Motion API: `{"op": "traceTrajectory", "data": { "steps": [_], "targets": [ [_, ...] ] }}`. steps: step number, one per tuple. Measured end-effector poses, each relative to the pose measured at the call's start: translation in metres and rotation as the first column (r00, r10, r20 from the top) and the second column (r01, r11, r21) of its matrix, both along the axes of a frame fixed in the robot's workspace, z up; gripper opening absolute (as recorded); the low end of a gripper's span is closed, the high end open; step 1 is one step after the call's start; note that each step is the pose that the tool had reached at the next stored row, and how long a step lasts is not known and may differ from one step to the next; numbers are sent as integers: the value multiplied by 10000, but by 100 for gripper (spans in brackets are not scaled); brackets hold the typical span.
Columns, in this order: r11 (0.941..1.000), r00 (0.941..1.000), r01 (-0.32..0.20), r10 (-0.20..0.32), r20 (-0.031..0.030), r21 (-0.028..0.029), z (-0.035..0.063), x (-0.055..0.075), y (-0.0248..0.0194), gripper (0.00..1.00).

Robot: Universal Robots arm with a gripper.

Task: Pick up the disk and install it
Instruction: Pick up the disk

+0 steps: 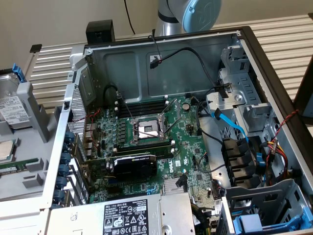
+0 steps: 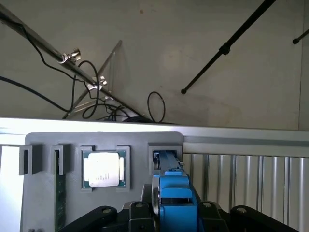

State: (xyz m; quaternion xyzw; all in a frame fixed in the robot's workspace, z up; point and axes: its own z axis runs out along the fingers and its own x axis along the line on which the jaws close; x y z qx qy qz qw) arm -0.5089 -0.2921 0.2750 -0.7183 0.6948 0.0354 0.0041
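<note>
The disk (image 2: 174, 188) stands on edge in a slot of the grey holder (image 2: 43, 145), its blue carrier end facing the wrist camera. My gripper (image 2: 175, 215) sits right at it, with a black finger (image 2: 137, 210) on either side pressed against the blue carrier. In the exterior view the disk (image 1: 9, 105) is at the far left edge, silver with a white label and a blue tab on top, beside the open computer case (image 1: 161, 49).
A silver processor chip (image 2: 103, 169) rests in the holder next to the disk. Inside the case lie the motherboard (image 1: 146, 129), a black graphics card (image 1: 134, 164), loose cables (image 1: 234, 127) and a drive bay with blue parts (image 1: 259, 223) at the exterior view's lower right.
</note>
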Motion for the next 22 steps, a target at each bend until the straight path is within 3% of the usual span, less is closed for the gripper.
{"op": "traceTrajectory", "data": {
  "steps": [12, 17, 22],
  "targets": [
    [10000, 10000, -1, 1, 0, -8, 179, 0, 0, 37],
    [10000, 10000, 0, 0, 2, -36, 321, 0, 1, 37],
    [10000, 10000, 0, 0, -1, -84, 526, 0, 2, 37]
  ]
}}
